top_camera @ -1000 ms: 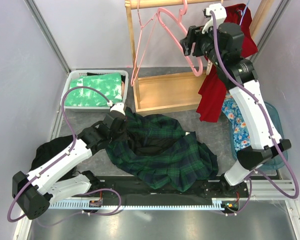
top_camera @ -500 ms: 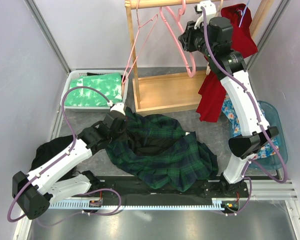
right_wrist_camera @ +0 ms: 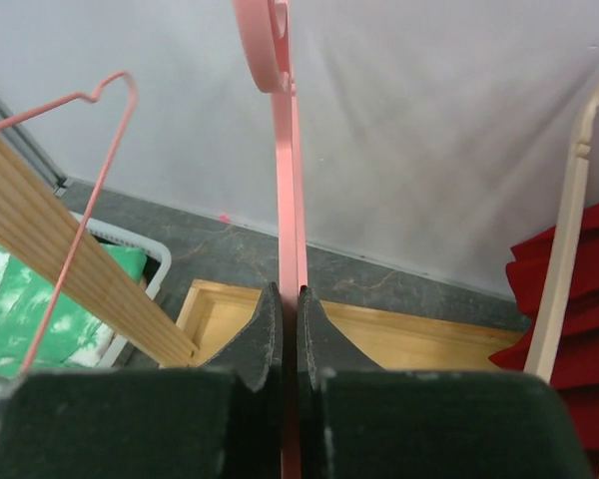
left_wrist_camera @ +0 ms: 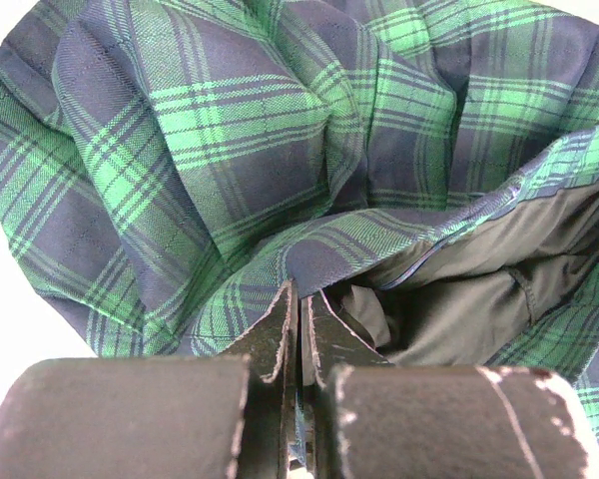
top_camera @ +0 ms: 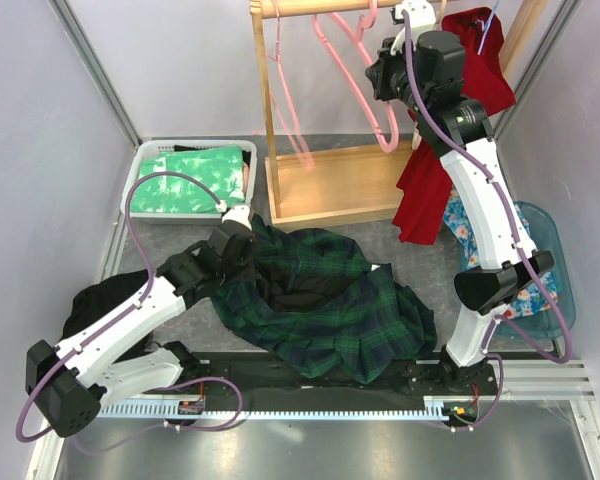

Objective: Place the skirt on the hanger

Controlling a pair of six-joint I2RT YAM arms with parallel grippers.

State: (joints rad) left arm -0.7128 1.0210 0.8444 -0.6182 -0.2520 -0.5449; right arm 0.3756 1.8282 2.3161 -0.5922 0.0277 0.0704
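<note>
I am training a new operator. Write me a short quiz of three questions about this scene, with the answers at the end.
1. True or false: the right hand is shut on the pink hanger.
2. What does the left hand hold? A) the pink hanger B) the plaid skirt C) nothing
3. Fill in the missing word: the cloth in the white basket is ___ and white.

Key: 1 true; 2 B; 3 green.
</note>
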